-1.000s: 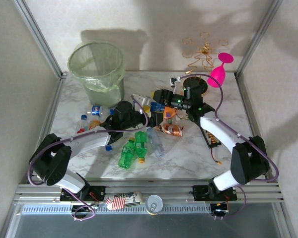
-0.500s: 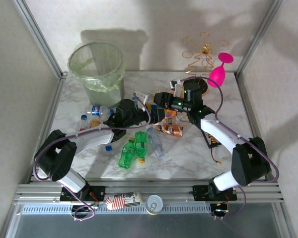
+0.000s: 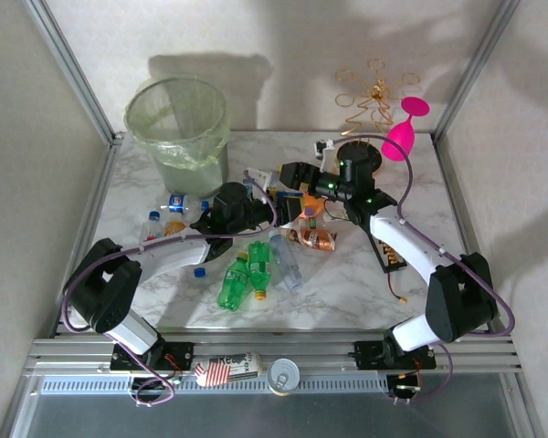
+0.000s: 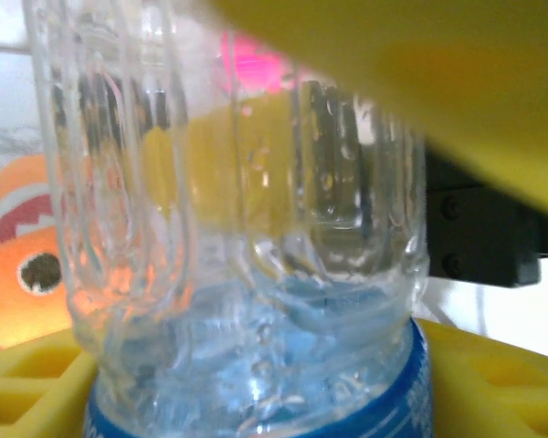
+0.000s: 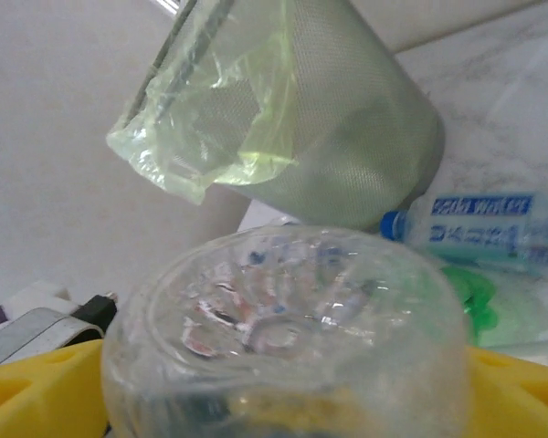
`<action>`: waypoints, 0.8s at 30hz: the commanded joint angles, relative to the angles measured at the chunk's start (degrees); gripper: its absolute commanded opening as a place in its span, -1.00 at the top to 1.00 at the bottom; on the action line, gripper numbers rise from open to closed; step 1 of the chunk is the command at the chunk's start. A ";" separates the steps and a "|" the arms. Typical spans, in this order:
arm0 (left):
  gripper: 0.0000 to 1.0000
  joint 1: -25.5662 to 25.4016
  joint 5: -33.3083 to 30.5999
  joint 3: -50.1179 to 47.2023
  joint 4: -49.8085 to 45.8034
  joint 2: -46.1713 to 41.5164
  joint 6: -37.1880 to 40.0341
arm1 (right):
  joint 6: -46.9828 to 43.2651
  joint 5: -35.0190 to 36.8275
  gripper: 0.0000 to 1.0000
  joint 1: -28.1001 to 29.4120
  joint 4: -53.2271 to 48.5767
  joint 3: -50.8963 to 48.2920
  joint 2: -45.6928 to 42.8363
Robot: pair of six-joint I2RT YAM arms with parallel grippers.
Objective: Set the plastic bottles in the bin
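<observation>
I read the table (image 3: 347,283) first: the bin (image 3: 184,155) stands upright at its back-left corner. Both arms meet mid-table, to the right of the bin. The left gripper (image 3: 253,189) is partly closed, with its yellow fingers (image 4: 493,100) lying against a clear bottle (image 4: 237,228) above and below. The right gripper (image 3: 279,176) flanks that bottle's base on both sides; I cannot tell whether it presses. Two green bottles (image 3: 247,269) lie on the marble nearer the arm bases.
</observation>
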 commanded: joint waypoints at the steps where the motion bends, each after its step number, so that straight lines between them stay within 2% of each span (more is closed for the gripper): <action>1: 0.00 0.22 -3.63 -1.11 -1.46 -2.63 0.96 | -2.05 4.28 -0.96 -1.04 -2.00 4.33 -2.45; 7: 0.03 2.22 -9.84 1.03 -8.99 -5.53 0.96 | -6.18 16.19 -0.98 -2.21 -6.69 4.71 -6.21; 13: 0.04 7.95 -15.05 7.80 -14.82 -10.24 1.94 | -7.58 26.15 -0.98 -2.34 -6.34 -1.78 -11.48; 16: 0.06 12.45 -16.02 15.32 -21.75 -9.78 2.08 | -7.50 26.56 -0.98 -2.35 -5.52 -4.31 -12.53; 24: 0.04 21.53 -20.70 36.36 -35.28 -2.30 7.22 | -3.38 19.97 -0.98 -2.24 -0.88 -10.73 -12.11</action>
